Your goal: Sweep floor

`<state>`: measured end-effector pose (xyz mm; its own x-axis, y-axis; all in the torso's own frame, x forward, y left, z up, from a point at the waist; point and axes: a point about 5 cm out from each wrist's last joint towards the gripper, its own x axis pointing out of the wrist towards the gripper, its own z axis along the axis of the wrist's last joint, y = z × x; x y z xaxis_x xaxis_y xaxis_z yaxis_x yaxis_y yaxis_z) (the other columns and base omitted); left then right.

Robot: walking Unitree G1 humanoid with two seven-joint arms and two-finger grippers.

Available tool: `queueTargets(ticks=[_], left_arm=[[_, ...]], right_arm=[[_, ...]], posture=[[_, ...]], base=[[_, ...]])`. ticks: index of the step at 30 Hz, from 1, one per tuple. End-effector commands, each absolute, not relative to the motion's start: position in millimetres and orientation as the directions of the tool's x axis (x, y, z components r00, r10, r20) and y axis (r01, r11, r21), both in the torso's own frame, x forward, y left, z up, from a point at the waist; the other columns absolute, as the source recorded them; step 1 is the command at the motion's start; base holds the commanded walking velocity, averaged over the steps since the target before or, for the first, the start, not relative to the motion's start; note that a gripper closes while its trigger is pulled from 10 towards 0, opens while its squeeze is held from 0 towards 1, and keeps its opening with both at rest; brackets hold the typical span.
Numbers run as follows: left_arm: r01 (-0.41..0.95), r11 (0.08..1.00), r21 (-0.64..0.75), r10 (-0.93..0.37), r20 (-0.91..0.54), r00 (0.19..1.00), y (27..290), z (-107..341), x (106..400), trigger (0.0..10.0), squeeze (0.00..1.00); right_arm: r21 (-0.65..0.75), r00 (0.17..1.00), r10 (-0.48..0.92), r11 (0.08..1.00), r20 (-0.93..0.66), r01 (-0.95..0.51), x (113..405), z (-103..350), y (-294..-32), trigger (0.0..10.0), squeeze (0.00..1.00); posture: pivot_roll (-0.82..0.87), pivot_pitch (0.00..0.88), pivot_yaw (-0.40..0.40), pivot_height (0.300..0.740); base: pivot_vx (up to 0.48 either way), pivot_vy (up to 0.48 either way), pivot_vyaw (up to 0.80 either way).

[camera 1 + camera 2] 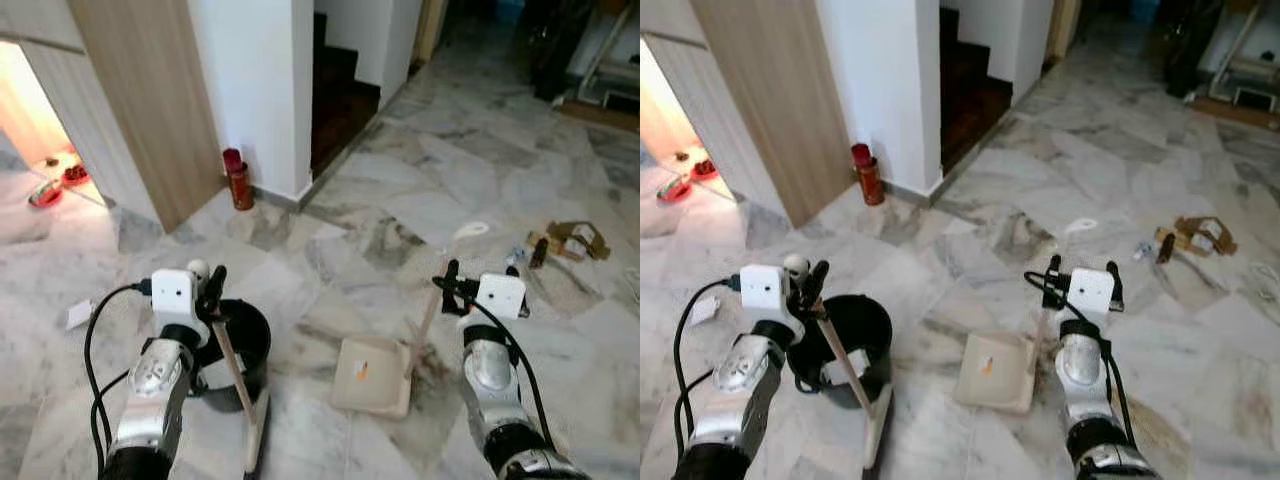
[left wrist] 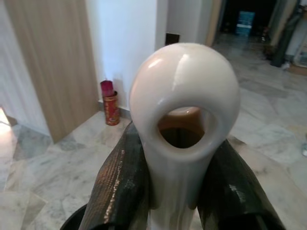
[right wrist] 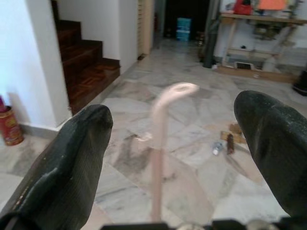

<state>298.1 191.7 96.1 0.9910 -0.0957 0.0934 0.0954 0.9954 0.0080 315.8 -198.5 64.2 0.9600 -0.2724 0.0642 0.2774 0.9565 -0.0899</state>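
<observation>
My left gripper (image 1: pixel 207 282) is shut on the cream broom handle (image 2: pixel 184 96) just below its looped end. The broom stick (image 1: pixel 234 358) slants down to its head (image 1: pixel 257 440) on the marble floor, beside a black bin (image 1: pixel 250 340). A cream dustpan (image 1: pixel 375 378) lies flat on the floor between my arms, with a small orange scrap (image 1: pixel 362 370) on it. Its thin handle (image 3: pixel 160 139) rises beyond the fingers of my right gripper (image 1: pixel 485 278), which stands open, and the fingers (image 3: pixel 72 153) are clear of the handle. Brown cardboard scraps and litter (image 1: pixel 568 240) lie on the floor to the right.
A red can (image 1: pixel 238 180) stands at the base of the white wall corner. Dark wooden stairs (image 1: pixel 340 95) go up behind it. A wooden door panel (image 1: pixel 150 110) stands at the left, with red bowls (image 1: pixel 48 193) beyond. Shelving (image 3: pixel 259 43) lines the far room.
</observation>
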Motion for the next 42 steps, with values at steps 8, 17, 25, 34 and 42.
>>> queueTargets(ticks=[8, 17, 25, 34, 42], left_arm=[[0.075, 0.997, 0.030, -0.079, 0.154, 0.985, 193, 106, 293, 10.0, 0.00], [0.075, 0.997, 0.035, -0.080, 0.156, 0.985, 193, 106, 293, 10.0, 0.00], [0.074, 0.997, 0.033, -0.078, 0.154, 0.985, 194, 107, 294, 10.0, 0.00], [0.075, 0.997, 0.036, -0.080, 0.151, 0.985, 194, 107, 293, 10.0, 0.00], [0.078, 0.996, 0.034, -0.082, 0.148, 0.986, 194, 106, 292, 10.0, 0.00]], right_arm=[[-0.104, 0.961, -0.240, 0.961, 0.137, 0.255, 321, 78, -194, 10.0, 0.00], [-0.113, 0.961, -0.240, 0.960, 0.138, 0.256, 320, 78, -195, 10.0, 0.00], [-0.123, 0.956, -0.259, 0.953, 0.140, 0.277, 320, 78, -197, 10.0, 0.00], [-0.129, 0.942, -0.317, 0.935, 0.108, 0.330, 321, 76, -205, 10.0, 1.00], [-0.113, 0.935, -0.351, 0.928, 0.055, 0.355, 319, 69, -209, 10.0, 0.00]], posture=[[0.08, 0.000, -0.062, 0.740], [0.09, 0.000, -0.063, 0.740], [0.09, 0.000, -0.062, 0.740], [0.09, 0.000, -0.061, 0.740], [0.10, 0.000, -0.061, 0.740]], base=[[0.358, 0.000, 0.00], [0.105, 0.000, 0.00], [0.000, 0.000, 0.00], [0.000, 0.000, 0.00], [0.000, 0.000, 0.00]])
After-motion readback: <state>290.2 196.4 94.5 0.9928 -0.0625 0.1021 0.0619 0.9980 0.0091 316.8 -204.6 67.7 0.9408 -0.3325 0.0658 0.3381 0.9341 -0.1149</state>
